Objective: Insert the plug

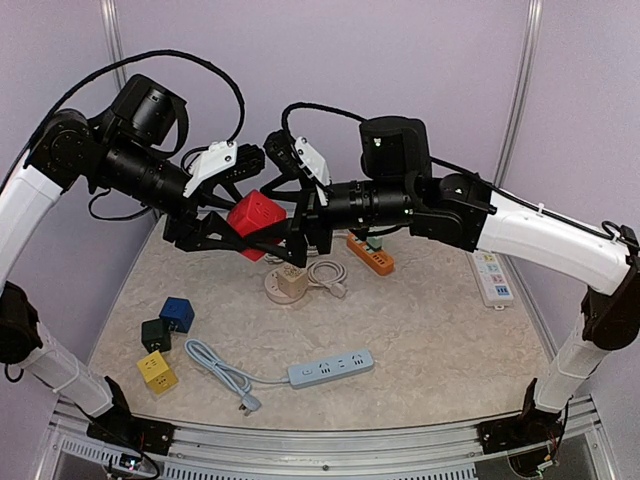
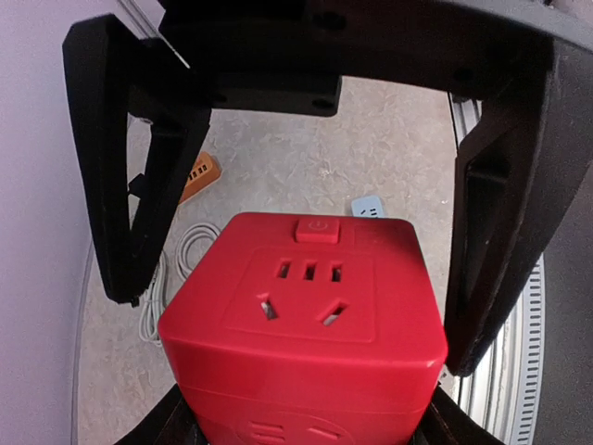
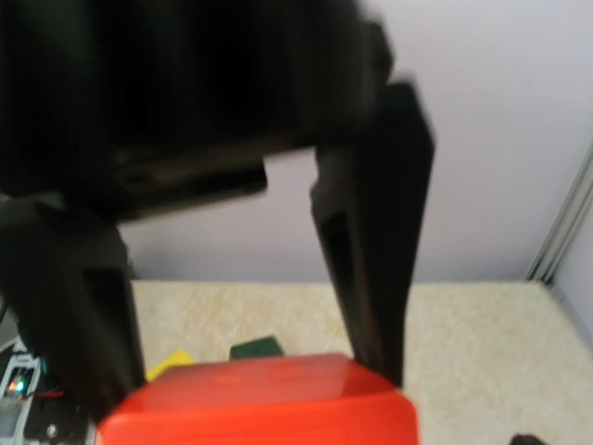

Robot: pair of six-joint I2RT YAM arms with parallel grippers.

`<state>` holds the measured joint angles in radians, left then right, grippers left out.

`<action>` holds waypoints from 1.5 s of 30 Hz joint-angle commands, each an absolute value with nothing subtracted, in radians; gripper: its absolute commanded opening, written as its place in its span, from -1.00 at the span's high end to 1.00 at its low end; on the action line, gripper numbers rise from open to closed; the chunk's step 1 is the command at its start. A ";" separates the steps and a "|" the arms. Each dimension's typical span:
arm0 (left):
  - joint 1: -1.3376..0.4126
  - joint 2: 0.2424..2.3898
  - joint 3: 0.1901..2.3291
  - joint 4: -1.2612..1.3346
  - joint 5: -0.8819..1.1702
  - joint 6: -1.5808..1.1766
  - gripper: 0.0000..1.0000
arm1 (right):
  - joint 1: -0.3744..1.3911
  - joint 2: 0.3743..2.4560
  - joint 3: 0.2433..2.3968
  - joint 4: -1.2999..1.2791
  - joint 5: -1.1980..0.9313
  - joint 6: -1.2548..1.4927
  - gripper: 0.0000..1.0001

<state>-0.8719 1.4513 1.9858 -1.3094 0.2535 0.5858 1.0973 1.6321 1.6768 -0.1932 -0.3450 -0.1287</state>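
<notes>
A red cube socket (image 1: 255, 212) hangs in the air above the back of the table, where both arms meet. My left gripper (image 1: 239, 224) is shut on it; in the left wrist view its jaws hug the cube's (image 2: 306, 315) lower corners, with a socket face turned to the camera. My right gripper (image 2: 292, 329) stands open around the cube from the opposite side, one finger (image 2: 130, 213) apart from it and the other close to its edge. A grey-white plug (image 1: 250, 404) lies on the table on the cable of a light-blue power strip (image 1: 330, 367).
Under the arms lie a round beige adapter (image 1: 287, 283) with a coiled white cable (image 1: 327, 273) and an orange power strip (image 1: 370, 253). A white strip (image 1: 492, 278) lies at the right edge. Blue (image 1: 177, 313), dark green (image 1: 156, 333) and yellow (image 1: 157, 371) cubes sit front left.
</notes>
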 commanded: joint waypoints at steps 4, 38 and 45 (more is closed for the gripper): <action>-0.881 1.444 1.983 -1.303 0.282 0.589 1.00 | 1.098 1.687 1.733 -0.258 -0.390 -0.115 -0.50; 0.166 0.998 0.985 -0.936 0.062 0.482 -0.97 | 1.149 1.718 1.309 -0.743 0.325 0.910 1.00; 0.168 1.011 1.016 -0.962 0.075 0.416 -0.97 | 1.149 1.710 1.264 -0.763 0.256 0.934 1.00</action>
